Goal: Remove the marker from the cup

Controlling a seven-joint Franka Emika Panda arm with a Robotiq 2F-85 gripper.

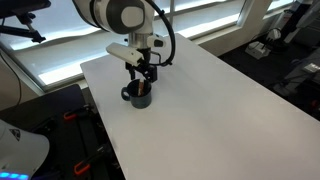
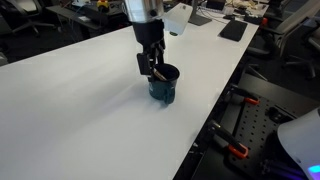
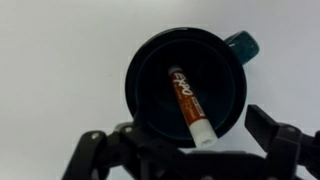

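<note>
The cup (image 3: 145,55) is a dark navy mug with its handle at the upper right of the wrist view. It stands on the white table near one edge in both exterior views (image 1: 138,96) (image 2: 163,90). The marker (image 3: 186,102) is reddish-orange with white lettering and a white end. It leans inside the cup, with the white end on the rim nearest my gripper. My gripper (image 3: 185,148) is open right above the cup, one finger on each side of the marker's white end, touching neither. The gripper also shows in both exterior views (image 1: 141,76) (image 2: 154,66).
The white table (image 1: 210,110) stretches wide beyond the cup. Its edge runs close to the cup (image 2: 215,105), with dark equipment and red clamps (image 2: 237,152) below. A black flat object (image 2: 233,30) lies at the table's far end.
</note>
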